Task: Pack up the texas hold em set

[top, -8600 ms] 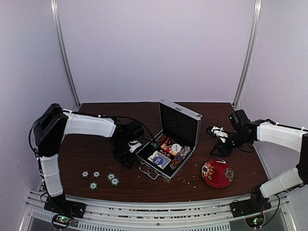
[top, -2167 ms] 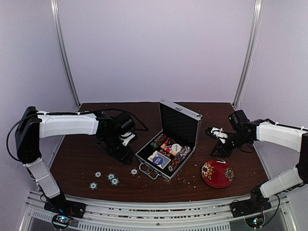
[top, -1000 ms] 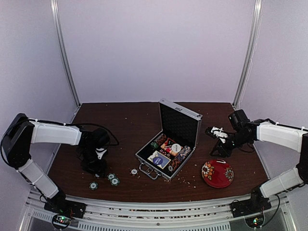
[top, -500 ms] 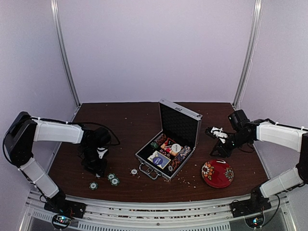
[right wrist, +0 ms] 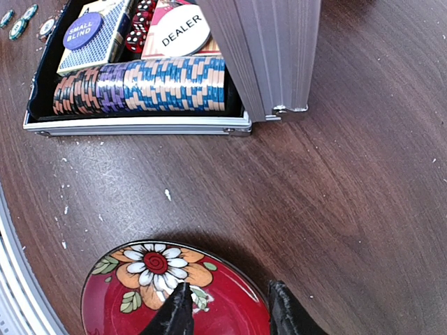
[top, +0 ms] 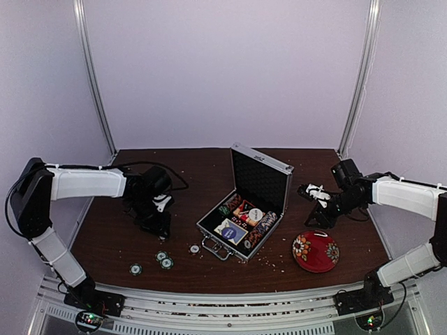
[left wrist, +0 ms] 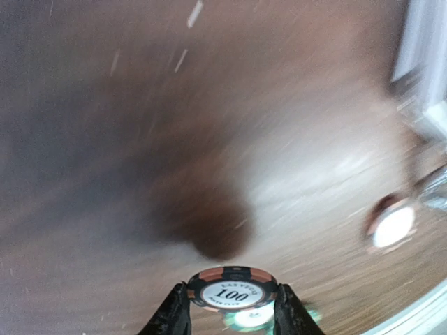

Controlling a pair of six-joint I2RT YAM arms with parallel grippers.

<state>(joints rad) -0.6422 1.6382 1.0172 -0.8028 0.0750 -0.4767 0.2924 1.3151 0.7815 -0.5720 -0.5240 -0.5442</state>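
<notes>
The case [top: 241, 227] lies open in the middle of the worktop [top: 188, 171], with its lid [top: 262, 178] standing upright at the back. Inside, the right wrist view shows a row of chips [right wrist: 140, 85] on edge along the near wall. Behind the row are a blue card box [right wrist: 105, 45], a round "DEALER" disc [right wrist: 180, 31] and some red dice [right wrist: 142, 17].

Left of the case and near it, the left claw [left wrist: 232, 299] is clenched on a 100 chip [left wrist: 232, 287], which sits flat between its two fingers above the worktop. That view is blurred. A pale chip [top: 195, 248] lies just beside the case's handle [top: 218, 250]. Three loose chips [top: 161, 257] lie farther left of it, toward the front edge.

To the right of the case, the right claw [right wrist: 230, 314] hangs with its fingers apart and nothing between them. It is above the rim of a red flowered bowl [right wrist: 140, 296], which sits near the case's front right corner.
</notes>
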